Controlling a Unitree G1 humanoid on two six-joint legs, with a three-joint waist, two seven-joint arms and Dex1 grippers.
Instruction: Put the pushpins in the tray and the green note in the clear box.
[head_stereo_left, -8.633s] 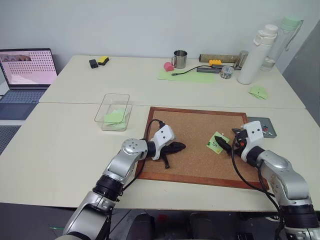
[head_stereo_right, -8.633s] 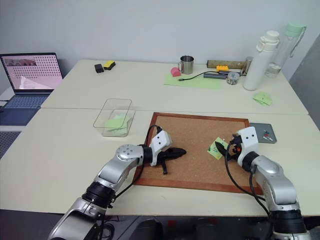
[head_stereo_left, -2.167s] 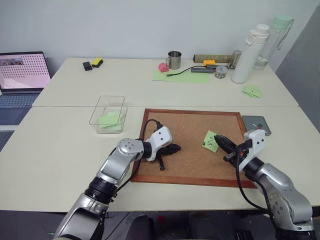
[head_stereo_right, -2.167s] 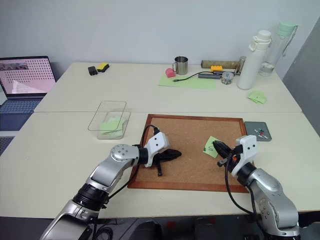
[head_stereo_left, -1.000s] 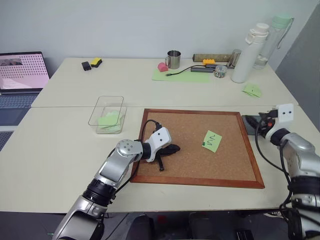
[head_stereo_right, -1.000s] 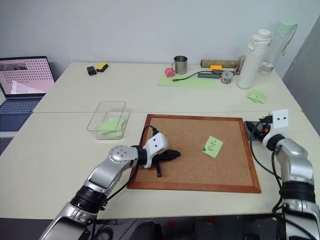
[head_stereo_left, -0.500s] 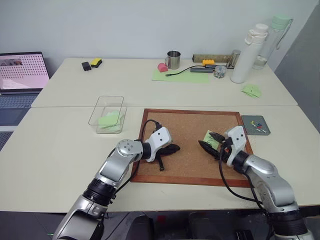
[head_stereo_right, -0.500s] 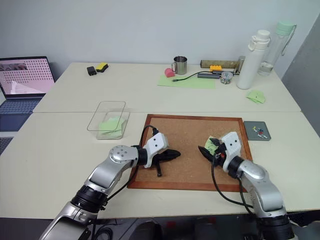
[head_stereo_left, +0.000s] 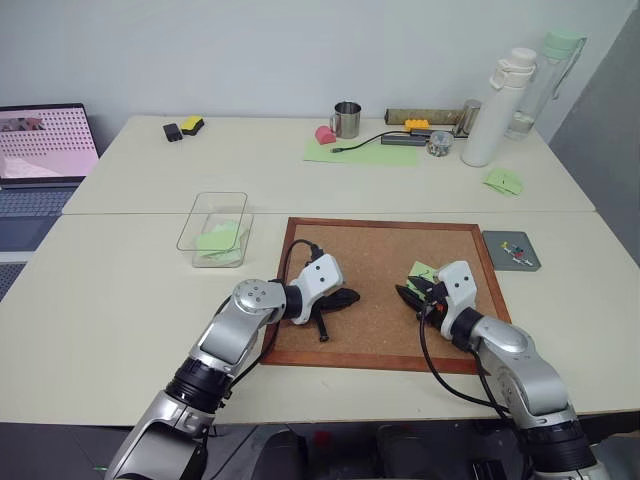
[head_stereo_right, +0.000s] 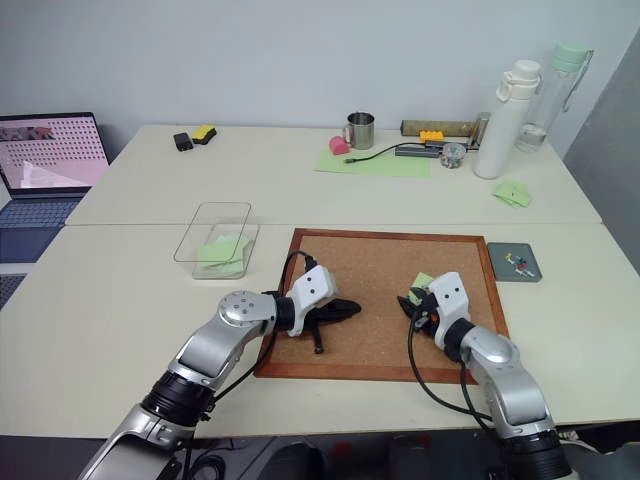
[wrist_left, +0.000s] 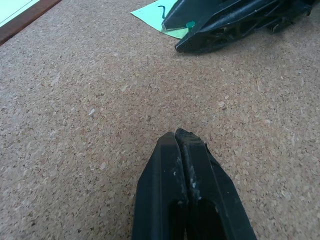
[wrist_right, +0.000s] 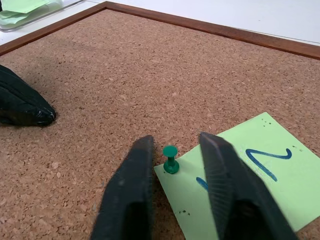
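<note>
Here, going from the left, the clear box (head_stereo_left: 218, 229) sits on the counter (head_stereo_left: 120, 290) just off the corkboard (head_stereo_left: 380, 260), open-topped, with green paper already lying inside; the bare counter around it leaves room to come in from above. The left gripper (wrist_left: 186, 150) rests low on the cork near the board's left part, jaws pressed together and empty, probably parked there to steady the board. Its tip lies well apart from the pin, so it does not crowd the other arm.

Further right, the right gripper (wrist_right: 175, 160) is down at the near corner of the green note (wrist_right: 250, 170), jaws apart and straddling a green pushpin (wrist_right: 170, 159) that stands upright through the paper. Neither jaw appears to touch the pin's head yet. This pin seems to be what fixes the note to the cork, so it likely must come out before the note can go to the box. The cork around it is bare, and the wooden frame lies beyond the note.

At the far right, off the board's right edge, the dark-grey tray (head_stereo_left: 512, 251) holds a few small pushpins (head_stereo_left: 514, 251). The way across to it looks unobstructed.
</note>
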